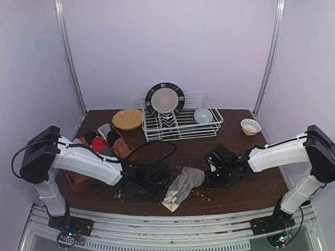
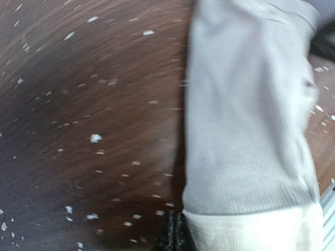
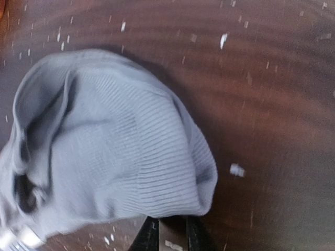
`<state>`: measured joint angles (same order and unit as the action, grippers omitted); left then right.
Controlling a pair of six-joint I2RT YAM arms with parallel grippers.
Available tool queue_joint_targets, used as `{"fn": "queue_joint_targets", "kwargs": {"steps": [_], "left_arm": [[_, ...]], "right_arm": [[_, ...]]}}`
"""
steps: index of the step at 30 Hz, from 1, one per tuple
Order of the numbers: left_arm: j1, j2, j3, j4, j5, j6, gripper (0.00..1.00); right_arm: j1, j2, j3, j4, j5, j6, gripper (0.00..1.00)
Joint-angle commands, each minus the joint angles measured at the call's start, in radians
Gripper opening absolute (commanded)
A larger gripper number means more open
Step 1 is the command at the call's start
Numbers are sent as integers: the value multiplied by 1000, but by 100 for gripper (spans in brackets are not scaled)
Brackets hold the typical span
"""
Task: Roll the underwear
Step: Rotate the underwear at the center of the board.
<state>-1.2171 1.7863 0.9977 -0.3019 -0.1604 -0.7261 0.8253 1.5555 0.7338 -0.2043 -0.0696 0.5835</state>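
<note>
The grey-beige underwear (image 1: 182,187) lies crumpled on the dark wooden tabletop (image 1: 246,157) between the two sets of jaws, with the left jaws at its left edge and the right jaws at its upper right end. The left jaws are clenched fully. In the left wrist view only a dark fingertip (image 2: 170,236) shows at the bottom edge, touching the garment's pale band (image 2: 256,230), and I cannot tell whether any cloth is pinched there. From these jaws the ribbed grey cloth runs straight ahead and to the right.

The right jaws stand narrowly parted. Two black fingers (image 3: 147,236) show at the bottom of the right wrist view with bare wood in the gap. The garment's rounded ribbed hem (image 3: 172,198) lies right at their tips, and the rest is bunched ahead and to the left. Whether the hem is caught I cannot tell.

White crumbs (image 2: 95,138) are scattered on the wood around both jaws. Well behind the left jaws, under the left arm (image 1: 84,159), a brown box (image 1: 78,180) holds more underwear: red (image 1: 98,144), striped (image 1: 106,151) and orange-brown (image 1: 123,148). Far beyond both jaws stands a white wire dish rack (image 1: 183,130) holding a striped-rim plate (image 1: 165,98) and a pale blue bowl (image 1: 203,115). A tan dish (image 1: 127,119) sits to the left of the rack and a small patterned bowl (image 1: 250,126) to its right
</note>
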Motion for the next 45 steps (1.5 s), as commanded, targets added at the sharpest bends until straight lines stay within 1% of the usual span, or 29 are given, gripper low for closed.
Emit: {"fn": "queue_joint_targets", "kwargs": {"steps": [1,3,6,8,11,13,16,18,21,24,29,30,32,34,35,36,38,39,40,41,45], "left_arm": [[-32,13,58,-3,-19,67,0],[-45,26,82,-6,-20,88,0],[-54,54,140,-46,-33,114,0],[-56,66,172,-76,-55,117,0],[-56,53,169,-78,-78,118,0],[-56,46,162,-67,-83,122,0],[-56,50,164,-52,-78,131,0],[-56,58,171,-42,-69,138,0],[-56,68,178,-30,-48,146,0],[-56,76,184,-20,-27,152,0],[-57,83,183,12,4,165,0],[-58,86,184,15,9,167,0],[-58,92,190,14,13,171,0],[-57,94,191,17,15,175,0],[-58,95,190,18,15,176,0],[-58,97,190,19,15,176,0],[-58,103,193,20,17,181,0],[-58,106,194,20,18,182,0],[-58,108,196,20,19,181,0],[-58,108,196,19,18,180,0],[-58,102,186,20,14,176,0]], "right_arm": [[-70,79,-1,15,-5,-6,19],[-102,101,21,20,-13,-15,21],[-134,116,68,-3,-23,-31,25],[-140,83,86,-37,-23,-33,31],[-136,-23,82,-67,-37,-11,42],[-121,-82,79,-65,-84,7,49],[-80,-103,117,-57,-146,34,55],[-58,-79,152,-42,-194,52,59],[-37,6,203,-29,-235,74,61],[-24,80,235,-9,-274,91,62],[10,163,282,-10,-274,86,62],[12,172,284,-5,-277,88,61],[11,175,278,9,-279,94,55],[11,161,261,18,-275,97,42],[11,151,249,20,-272,98,30],[11,140,238,22,-272,100,22],[11,121,216,19,-273,101,9],[11,109,201,20,-271,104,5],[11,99,186,24,-272,108,1],[11,91,174,23,-270,110,0],[3,57,120,32,-251,120,0]]}}
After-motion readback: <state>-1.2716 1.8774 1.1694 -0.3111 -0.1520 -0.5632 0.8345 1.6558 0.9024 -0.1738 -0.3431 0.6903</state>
